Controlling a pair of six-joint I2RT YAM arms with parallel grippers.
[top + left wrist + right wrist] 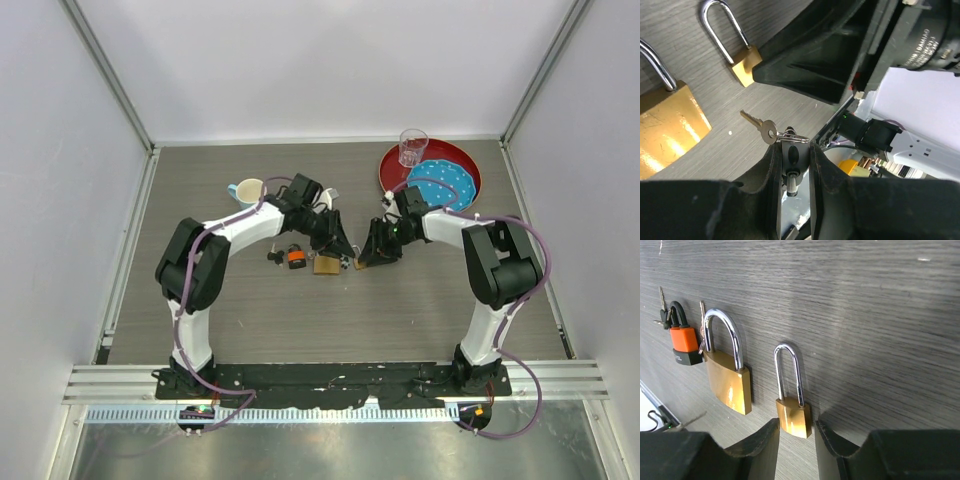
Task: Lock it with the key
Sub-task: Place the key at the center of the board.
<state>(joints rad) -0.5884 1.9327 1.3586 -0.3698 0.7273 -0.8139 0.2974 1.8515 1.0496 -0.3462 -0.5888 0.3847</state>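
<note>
A silver key is held by the grey fob on its ring in the left claw. The fingers are closed on the fob, so the blade is left sticking out ahead of them, free to be aimed. The right claw is held spread low over the counter, with the body of the small padlock framed between its tips. Whether the lock is touched cannot be told; this is judged a stance for steadying it. An orange padlock, with keys beside it, is seen lying on the counter just beside the big padlock, on the side away from the small one, and is gripped by neither claw.
</note>
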